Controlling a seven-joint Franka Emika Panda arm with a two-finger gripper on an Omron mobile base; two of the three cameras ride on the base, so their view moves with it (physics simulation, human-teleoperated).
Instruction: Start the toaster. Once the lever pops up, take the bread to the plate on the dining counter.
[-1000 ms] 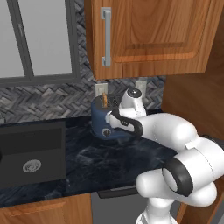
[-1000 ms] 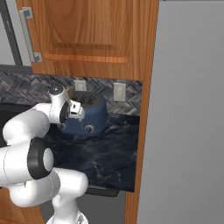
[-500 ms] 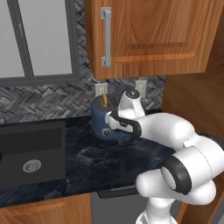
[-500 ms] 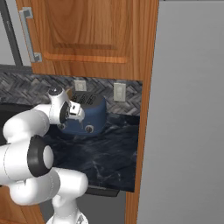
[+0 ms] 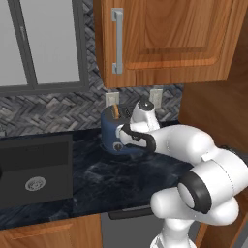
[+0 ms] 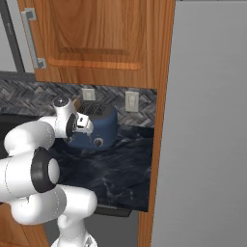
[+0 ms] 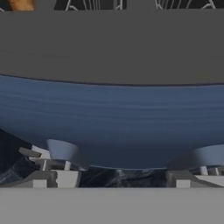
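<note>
We see the toaster point(image 5: 112, 133) sitting on the black worktop point(image 5: 121, 179), back against the herringbone tile wall point(image 5: 48, 114), and our gripper point(image 7: 112, 177) is pressed up close against its front face. In the hand view the dark-blue curved body of the toaster point(image 7: 112, 122) spreads right across in front of our fingers point(image 7: 48, 177), with its dark top surface above that and the marbled worktop point(image 7: 109, 177) showing in the narrow gap just beyond the fingertips. The two fingers stand wide apart, one at each lower corner of the hand view, with nothing between them; the toaster body lies just ahead of both.

A corner of the golden-brown bread point(image 7: 19, 4) peeks in at the far upper left of the hand view, past the toaster's top and roughly straight ahead of our left finger. From the left base view the bread point(image 5: 116, 111) stands upright in a slot at the toaster's left end, poking above the top.

From the right base view the hand sits against the left part of the toaster point(image 6: 96, 126), and one silver knob point(image 6: 98, 142) shows on the front, to the right of the hand. Wall outlets point(image 6: 131, 101) sit on the tile behind the toaster, a wooden cabinet point(image 5: 164, 38) hangs above, and the sink point(image 5: 34, 167) lies well away to the left of the fingers.
</note>
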